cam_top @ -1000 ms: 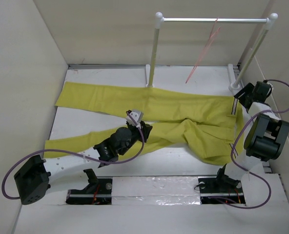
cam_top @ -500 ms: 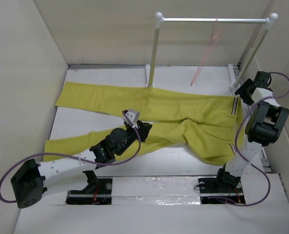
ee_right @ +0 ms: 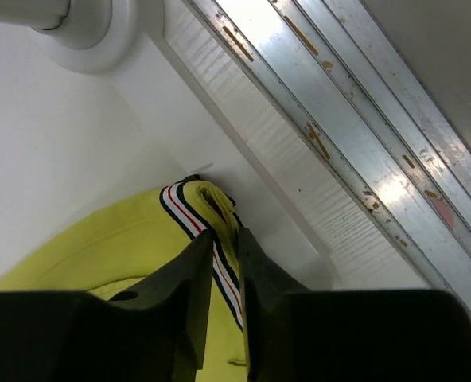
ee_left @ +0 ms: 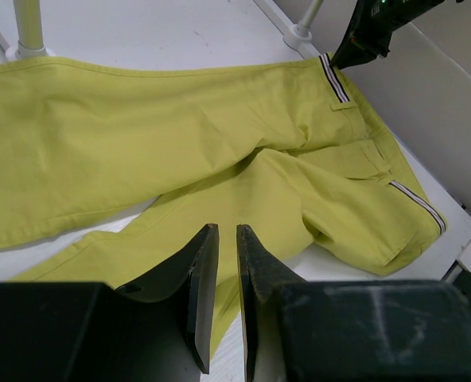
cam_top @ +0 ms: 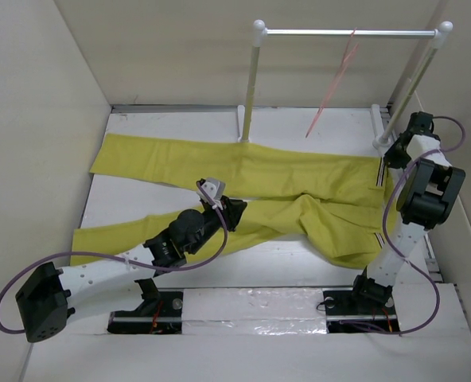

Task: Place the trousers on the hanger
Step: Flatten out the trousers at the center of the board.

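Observation:
The mustard-yellow trousers lie flat across the table, legs running left and waist at the right. My right gripper is at the waist's far right corner. In the right wrist view it is shut on the trousers' striped edge, which is pinched between the fingers. My left gripper hovers over the nearer leg by the crotch. Seen from its wrist, the left gripper has its fingers nearly together with nothing between them, above the trousers. The pinkish-red hanger hangs tilted on the rail.
A white-posted rail with a metal bar stands at the back, with its left post at the trousers' far edge. The right post's base and an aluminium track lie close to my right gripper. Walls enclose the table on both sides.
My right gripper has closed on the striped waist corner, and it has come down and turned. The left arm has stretched slightly. The hanger is swinging a little.

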`<state>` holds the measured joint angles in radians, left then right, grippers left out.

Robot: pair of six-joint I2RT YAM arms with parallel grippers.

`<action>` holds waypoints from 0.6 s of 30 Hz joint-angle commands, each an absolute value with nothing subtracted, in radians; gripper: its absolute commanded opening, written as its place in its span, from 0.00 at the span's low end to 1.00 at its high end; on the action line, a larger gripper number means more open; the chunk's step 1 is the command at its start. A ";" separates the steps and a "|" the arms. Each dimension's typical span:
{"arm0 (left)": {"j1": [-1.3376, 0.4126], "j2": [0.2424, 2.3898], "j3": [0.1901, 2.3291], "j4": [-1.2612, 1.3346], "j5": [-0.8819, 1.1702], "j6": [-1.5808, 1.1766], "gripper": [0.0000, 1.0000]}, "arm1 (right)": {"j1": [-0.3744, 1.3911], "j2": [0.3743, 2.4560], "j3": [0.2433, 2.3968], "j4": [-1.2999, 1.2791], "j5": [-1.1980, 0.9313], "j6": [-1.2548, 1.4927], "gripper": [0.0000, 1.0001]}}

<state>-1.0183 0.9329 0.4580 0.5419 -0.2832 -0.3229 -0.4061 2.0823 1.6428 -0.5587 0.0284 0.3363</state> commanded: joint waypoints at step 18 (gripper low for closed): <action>-0.965 0.963 0.459 0.552 -0.334 -0.376 0.14 | -0.451 1.865 1.519 -0.304 -0.126 0.368 0.00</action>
<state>-0.9890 0.9581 0.4576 0.5339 -0.3046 -0.3500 -0.4324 1.9129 1.5047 -0.4480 -0.0639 0.3523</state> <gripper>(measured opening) 0.139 0.022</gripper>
